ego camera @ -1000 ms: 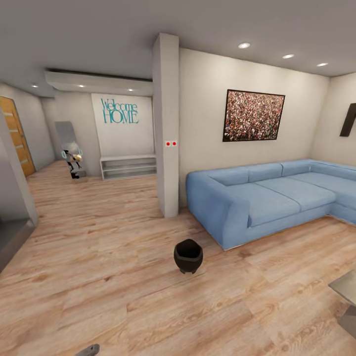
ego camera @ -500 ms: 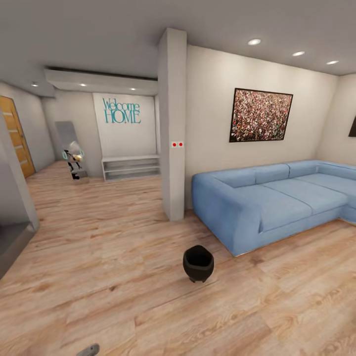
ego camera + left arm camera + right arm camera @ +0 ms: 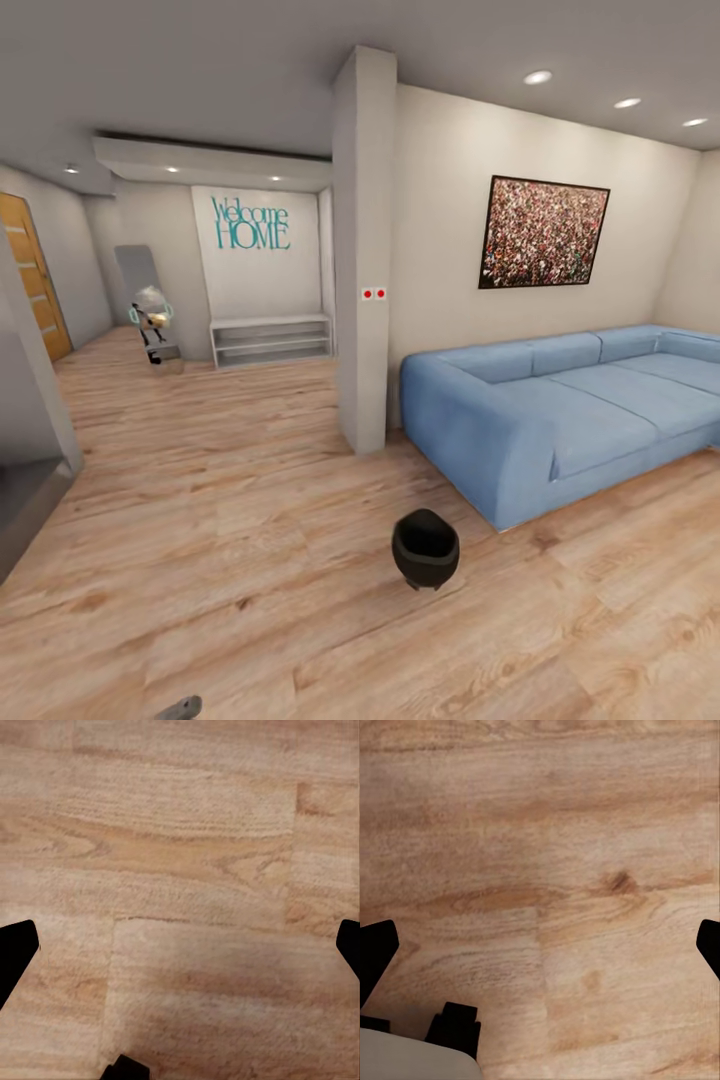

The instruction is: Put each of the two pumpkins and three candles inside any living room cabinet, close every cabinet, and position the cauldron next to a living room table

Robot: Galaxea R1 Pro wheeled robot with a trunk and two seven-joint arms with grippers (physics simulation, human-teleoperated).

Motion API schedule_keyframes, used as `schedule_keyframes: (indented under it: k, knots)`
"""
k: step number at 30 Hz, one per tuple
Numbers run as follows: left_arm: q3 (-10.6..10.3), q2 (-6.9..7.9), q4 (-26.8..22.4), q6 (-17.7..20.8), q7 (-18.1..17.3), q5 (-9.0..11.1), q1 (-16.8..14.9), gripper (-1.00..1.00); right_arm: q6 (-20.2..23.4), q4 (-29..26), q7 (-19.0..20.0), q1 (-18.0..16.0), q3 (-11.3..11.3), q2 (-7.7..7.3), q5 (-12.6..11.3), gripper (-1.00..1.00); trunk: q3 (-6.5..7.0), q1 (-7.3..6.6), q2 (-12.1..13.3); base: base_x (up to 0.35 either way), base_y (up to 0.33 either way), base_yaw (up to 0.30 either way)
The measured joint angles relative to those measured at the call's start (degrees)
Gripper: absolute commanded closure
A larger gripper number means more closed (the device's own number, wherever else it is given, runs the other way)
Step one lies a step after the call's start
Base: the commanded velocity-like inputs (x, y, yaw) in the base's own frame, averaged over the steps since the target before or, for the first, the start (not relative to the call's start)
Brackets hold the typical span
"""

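The cauldron, a small round black pot with a wide dark mouth, stands on the wooden floor a short way in front of the blue sofa's near corner. The pumpkins, candles, cabinet and coffee table are out of view. My left gripper hangs open over bare floorboards, its dark fingertips at the picture's two sides. In the same way my right gripper is open above the floor, nothing between its fingers.
A blue corner sofa runs along the right wall under a framed picture. A white pillar stands left of it. Beyond lies a hallway with a low white shelf and a wooden door. A grey counter edge juts in at left.
The whole head view has swung left: sofa, pillar and cauldron slid right and lower in the picture, and the grey table corner at the right edge has left the frame.
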Motion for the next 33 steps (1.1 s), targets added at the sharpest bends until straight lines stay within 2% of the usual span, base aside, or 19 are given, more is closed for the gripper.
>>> schedule_keyframes:
  k: [16, 33]
  knots:
    - [0.0, -0.03, 0.0, 0.0, 0.0, 0.0, 0.0, -1.0, 0.06, -0.02, 0.0, 0.09, -0.12, 0.01, -0.16, -1.0, 0.0, 0.0, 0.0, 0.224, 0.261, -0.01]
    - [-0.01, -0.06, 0.02, 0.12, 0.0, -0.01, -0.01, -1.0, 0.18, -0.03, 0.0, 0.1, -0.21, 0.0, -0.19, -1.0, 0.0, 0.01, 0.0, 0.208, 0.28, -0.247]
